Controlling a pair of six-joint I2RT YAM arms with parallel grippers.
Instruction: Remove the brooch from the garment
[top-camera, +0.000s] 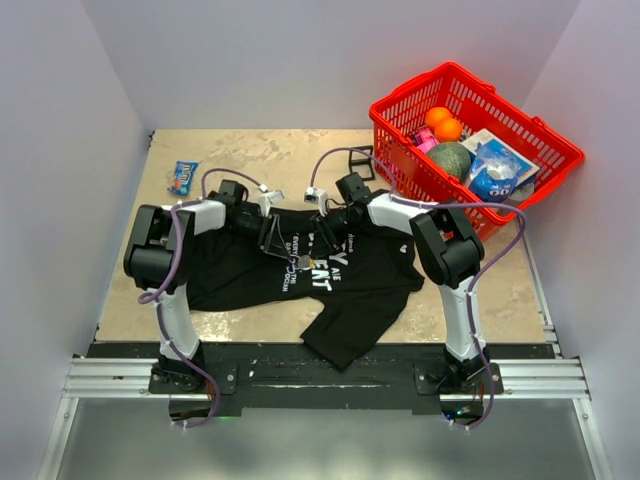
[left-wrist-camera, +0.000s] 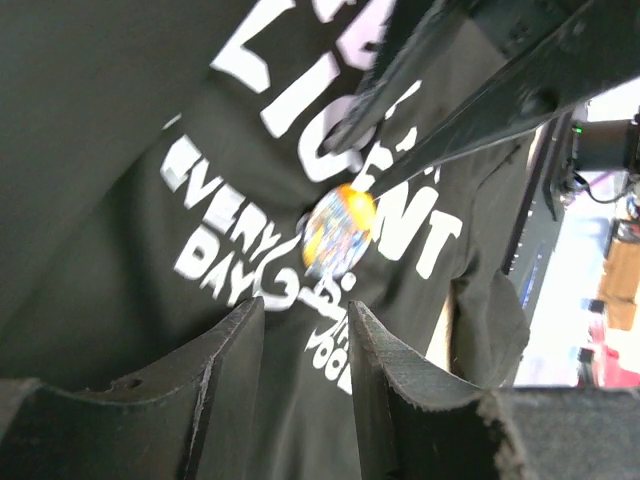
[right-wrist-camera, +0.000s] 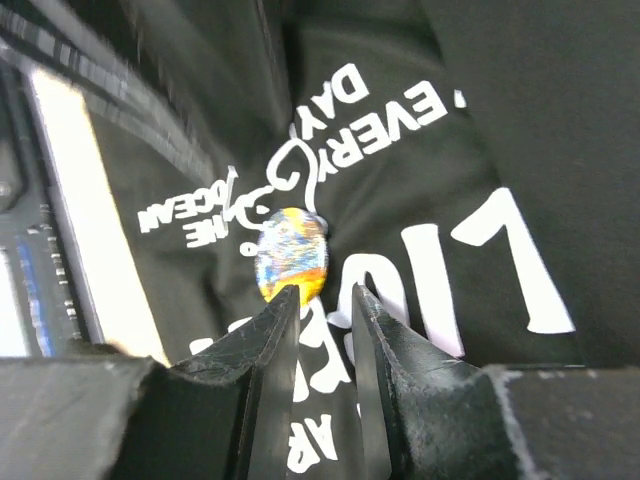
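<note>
Your brooch (right-wrist-camera: 290, 252) is on the garment (top-camera: 240, 270), on the chest print, just below the curly script and beside the big white letters. In both wrist views it's a small oval w/ orange, blue and yellow on its face. From the top cam it's only a pale dot mid-shirt. The garment is black and lies spread on the worktop (top-camera: 260, 150).

R claw (right-wrist-camera: 323, 292): fingers stand a narrow gap apart w/ nothing pinched btwn them, and you can see white lettering through the gap. The brooch sits just ahead of the tips, a bit off to one side. One fingertip looks to touch its near edge.

L claw (left-wrist-camera: 305, 308): part spread, only shirt print showing btwn the fingers. The brooch lies just ahead of it, apart from both tips.

The two claws face each other over the shirt's centre w/ the brooch btwn them.

Far right: red basket (top-camera: 405, 165) w/ oranges (top-camera: 443, 123) and other items inside. Far left: blue snack packet (top-camera: 183, 177) on the worktop, well apart from the shirt.
</note>
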